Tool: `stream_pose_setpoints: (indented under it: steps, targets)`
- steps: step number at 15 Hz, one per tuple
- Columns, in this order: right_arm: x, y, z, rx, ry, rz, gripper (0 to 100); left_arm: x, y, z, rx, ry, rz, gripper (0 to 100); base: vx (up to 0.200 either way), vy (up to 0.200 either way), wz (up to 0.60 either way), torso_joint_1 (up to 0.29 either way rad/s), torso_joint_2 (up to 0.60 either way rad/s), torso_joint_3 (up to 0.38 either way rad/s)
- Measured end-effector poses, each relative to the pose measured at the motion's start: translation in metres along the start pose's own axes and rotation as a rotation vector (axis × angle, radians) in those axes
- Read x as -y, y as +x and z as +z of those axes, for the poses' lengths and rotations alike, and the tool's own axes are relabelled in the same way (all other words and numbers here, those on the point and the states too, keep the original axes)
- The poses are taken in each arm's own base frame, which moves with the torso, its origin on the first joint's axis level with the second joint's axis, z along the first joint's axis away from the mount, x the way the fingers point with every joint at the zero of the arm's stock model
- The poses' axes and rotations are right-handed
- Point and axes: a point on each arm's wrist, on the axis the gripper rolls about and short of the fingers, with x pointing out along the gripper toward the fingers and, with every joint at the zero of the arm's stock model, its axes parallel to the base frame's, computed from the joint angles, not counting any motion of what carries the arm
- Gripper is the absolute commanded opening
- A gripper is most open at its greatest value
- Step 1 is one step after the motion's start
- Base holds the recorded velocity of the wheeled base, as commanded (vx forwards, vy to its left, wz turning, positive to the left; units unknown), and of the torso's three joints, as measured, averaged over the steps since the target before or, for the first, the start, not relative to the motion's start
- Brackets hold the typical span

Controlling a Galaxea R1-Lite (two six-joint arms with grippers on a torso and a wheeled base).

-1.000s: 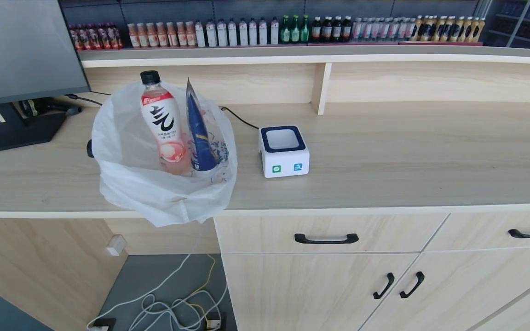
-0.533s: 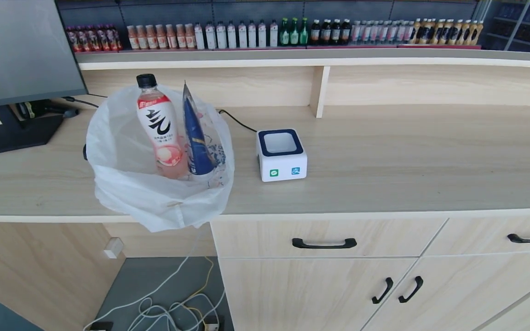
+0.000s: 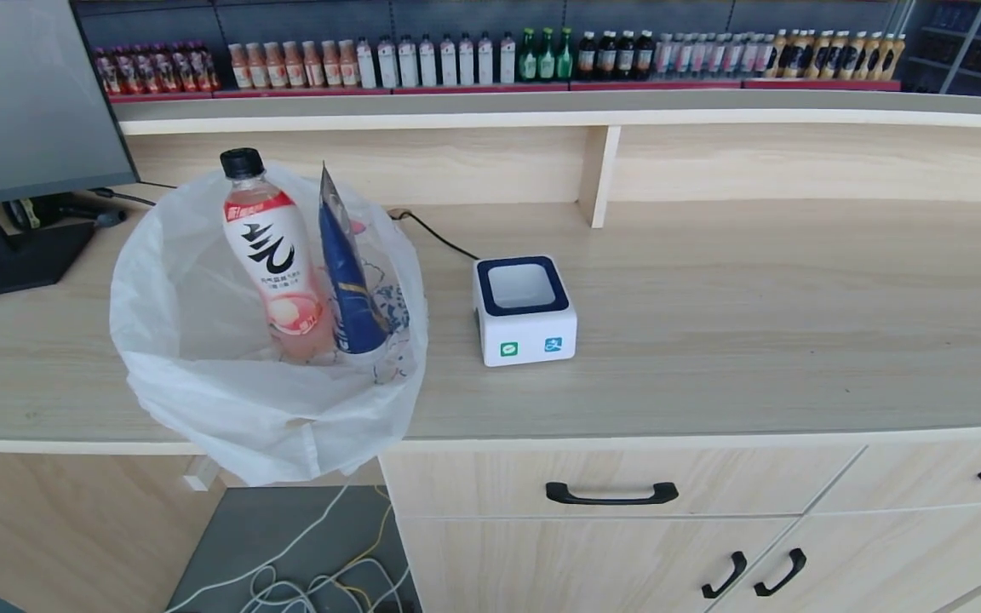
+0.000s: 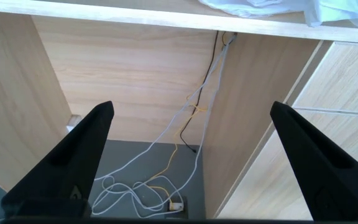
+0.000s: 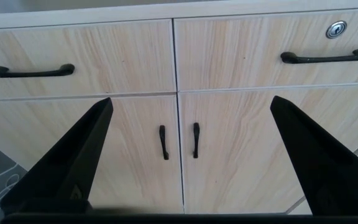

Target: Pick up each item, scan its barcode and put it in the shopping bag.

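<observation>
A white plastic shopping bag [image 3: 201, 375] stands open at the counter's front edge, left of centre, and hangs a little over it. Inside it a pink drink bottle [image 3: 273, 264] with a black cap stands upright, with a blue snack pouch [image 3: 346, 281] leaning beside it. The white barcode scanner [image 3: 524, 311] with a dark blue rim sits just right of the bag. My left gripper [image 4: 191, 168] is open in front of the counter, facing the gap with the cables, the bag's underside [image 4: 260, 7] above the gap. My right gripper [image 5: 188, 162] is open in front of the cabinet doors.
The wooden counter [image 3: 754, 340] is bare to the right of the scanner. A monitor [image 3: 14, 94] stands at the far left. Drink bottles [image 3: 542, 55] line the back shelf. Drawers with black handles [image 3: 611, 492] sit below; loose cables [image 3: 312, 579] lie on the floor.
The head camera has shifted, so the whole scene sits lower and nearer. The bag, its contents and the scanner have not moved on the counter.
</observation>
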Motion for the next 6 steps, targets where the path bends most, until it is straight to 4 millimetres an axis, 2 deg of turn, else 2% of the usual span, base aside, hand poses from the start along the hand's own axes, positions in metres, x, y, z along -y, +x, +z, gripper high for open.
stream_pose_setpoints:
  steps: [6]
  targets:
    - [0.0000, 0.0000, 0.0001, 0.000, 0.002, 0.001, 100, 0.0000, 0.0000, 0.0000, 0.000, -0.002, 0.000, 100, 0.000, 0.000, 0.00, 0.000, 0.00, 0.000]
